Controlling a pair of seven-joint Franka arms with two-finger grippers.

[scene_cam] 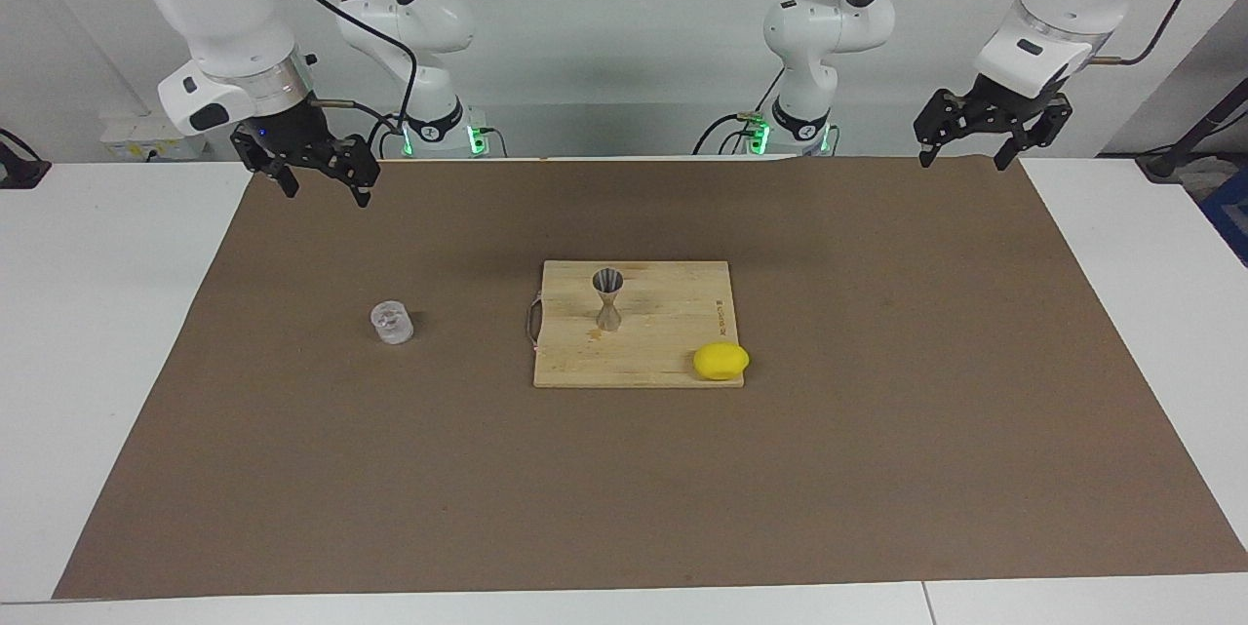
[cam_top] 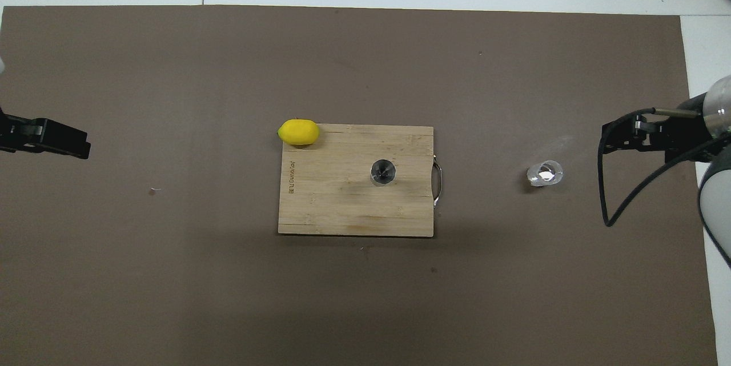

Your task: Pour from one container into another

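Plain white wall (scene_cam: 624, 30); white table (scene_cam: 107, 313) under a brown mat (scene_cam: 877, 430); even light.

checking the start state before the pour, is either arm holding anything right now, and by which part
Nothing is held. The left gripper and right gripper both hang open in the air. The glass cup and jigger stand untouched.
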